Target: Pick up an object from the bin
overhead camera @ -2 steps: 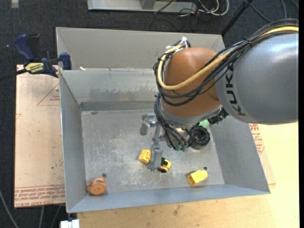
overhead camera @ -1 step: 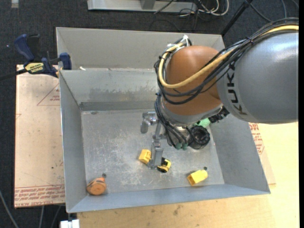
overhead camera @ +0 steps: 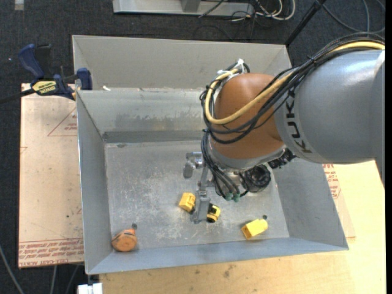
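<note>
The grey metal bin holds four small loose things. One is a roundish orange lump, lying by itself. The other three are yellow and all lie to the right of the orange lump, a little farther back in the bin. Two are plain yellow: one small yellow block, the nearest of the three to the lump, and one stubby yellow piece, the farthest from it. Between these two lies one yellow-and-black piece.
</note>
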`<state>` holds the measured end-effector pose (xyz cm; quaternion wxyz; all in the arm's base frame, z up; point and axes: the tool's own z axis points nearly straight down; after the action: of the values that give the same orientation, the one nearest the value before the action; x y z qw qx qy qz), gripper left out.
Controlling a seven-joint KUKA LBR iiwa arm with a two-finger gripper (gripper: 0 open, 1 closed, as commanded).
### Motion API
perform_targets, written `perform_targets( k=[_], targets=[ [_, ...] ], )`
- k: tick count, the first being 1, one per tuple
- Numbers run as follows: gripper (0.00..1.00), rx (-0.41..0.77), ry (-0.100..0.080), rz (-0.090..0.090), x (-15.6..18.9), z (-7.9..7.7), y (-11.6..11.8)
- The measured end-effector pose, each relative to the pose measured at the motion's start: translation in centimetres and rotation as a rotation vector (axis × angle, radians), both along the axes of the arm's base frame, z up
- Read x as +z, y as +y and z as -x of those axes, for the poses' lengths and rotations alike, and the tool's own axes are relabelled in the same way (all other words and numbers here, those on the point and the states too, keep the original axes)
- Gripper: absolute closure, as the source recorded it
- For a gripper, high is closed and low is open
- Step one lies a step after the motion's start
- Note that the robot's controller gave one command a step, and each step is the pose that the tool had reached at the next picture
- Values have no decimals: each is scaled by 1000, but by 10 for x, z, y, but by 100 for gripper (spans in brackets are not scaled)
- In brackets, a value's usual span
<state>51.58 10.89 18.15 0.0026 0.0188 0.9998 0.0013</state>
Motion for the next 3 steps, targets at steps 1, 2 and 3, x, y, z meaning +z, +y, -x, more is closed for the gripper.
perform_targets(
  k=[1, 2, 3],
  targets=[
    [0, -38, 5, 1, -26, -17, -8],
    [0, -8, 1, 2, -69, -12, -16],
    [100, -128, 6, 1, -104, -20, -30]
  ],
)
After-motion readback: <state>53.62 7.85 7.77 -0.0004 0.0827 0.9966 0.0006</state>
